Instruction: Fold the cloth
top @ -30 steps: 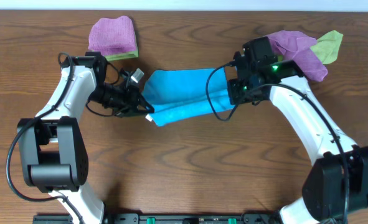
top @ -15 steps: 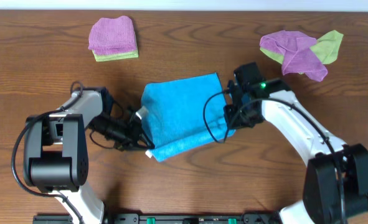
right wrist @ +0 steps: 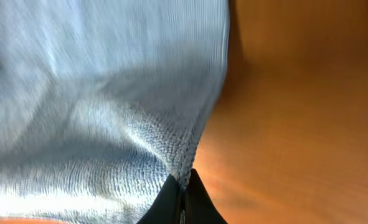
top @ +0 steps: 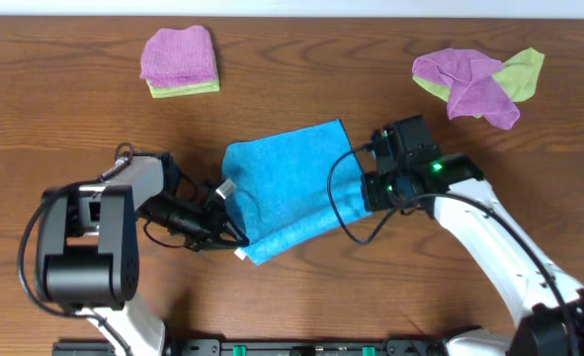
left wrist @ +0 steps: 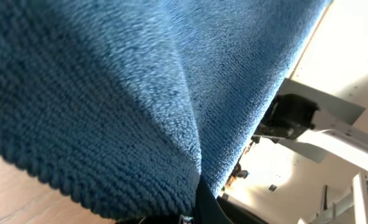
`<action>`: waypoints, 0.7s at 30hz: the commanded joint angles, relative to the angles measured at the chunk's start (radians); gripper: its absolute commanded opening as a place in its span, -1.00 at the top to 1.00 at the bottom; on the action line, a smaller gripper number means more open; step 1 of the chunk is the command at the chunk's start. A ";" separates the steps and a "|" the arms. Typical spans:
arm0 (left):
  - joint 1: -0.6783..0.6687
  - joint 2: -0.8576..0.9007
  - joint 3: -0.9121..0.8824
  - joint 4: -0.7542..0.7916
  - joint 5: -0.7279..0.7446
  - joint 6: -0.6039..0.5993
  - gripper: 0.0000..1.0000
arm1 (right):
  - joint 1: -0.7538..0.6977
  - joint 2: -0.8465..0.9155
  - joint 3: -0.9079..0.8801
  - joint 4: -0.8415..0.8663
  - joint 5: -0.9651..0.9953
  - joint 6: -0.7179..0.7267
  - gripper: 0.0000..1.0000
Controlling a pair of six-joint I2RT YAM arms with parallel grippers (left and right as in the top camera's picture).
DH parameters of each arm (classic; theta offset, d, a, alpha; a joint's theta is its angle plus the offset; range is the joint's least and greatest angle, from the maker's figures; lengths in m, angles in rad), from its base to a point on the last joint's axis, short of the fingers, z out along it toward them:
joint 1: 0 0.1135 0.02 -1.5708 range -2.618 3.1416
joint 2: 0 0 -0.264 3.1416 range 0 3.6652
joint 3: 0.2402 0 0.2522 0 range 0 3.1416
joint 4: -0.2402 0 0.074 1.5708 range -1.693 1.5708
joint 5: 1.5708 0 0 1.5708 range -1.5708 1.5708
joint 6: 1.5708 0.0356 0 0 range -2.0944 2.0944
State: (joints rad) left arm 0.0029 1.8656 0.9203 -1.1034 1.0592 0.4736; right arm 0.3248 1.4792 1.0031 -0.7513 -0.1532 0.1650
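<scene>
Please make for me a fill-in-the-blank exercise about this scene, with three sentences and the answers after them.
1. The left gripper and the right gripper both pinch the cloth, whose colour is ____.
2. Under the folded purple cloth lies a second folded cloth, coloured light ____.
3. The crumpled cloths lie on the ____ arm's side of the table.
Answers: blue; green; right.
</scene>
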 commanded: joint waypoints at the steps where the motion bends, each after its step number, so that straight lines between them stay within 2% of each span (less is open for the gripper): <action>1: 0.004 -0.077 0.008 0.009 0.035 -0.042 0.88 | 0.004 -0.010 -0.001 0.046 0.037 0.014 0.98; 4: 0.005 -0.142 0.022 0.061 0.000 -0.153 0.88 | 0.008 -0.005 -0.001 0.097 0.032 0.014 0.97; 10: 0.004 -0.247 0.028 0.262 -0.161 -0.436 0.88 | 0.010 0.009 -0.001 0.225 0.033 0.014 0.97; 15: 0.003 -0.251 0.028 0.383 -0.238 -0.542 0.88 | 0.012 0.075 -0.001 0.344 0.034 0.014 0.97; 21: 0.003 -0.251 0.028 0.539 -0.358 -0.614 0.88 | 0.013 0.158 -0.001 0.457 0.052 0.014 0.97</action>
State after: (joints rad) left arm 0.0036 1.6203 0.9344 -0.5957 0.7986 -0.0704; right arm 0.3325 1.6051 1.0023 -0.3164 -0.1303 0.1738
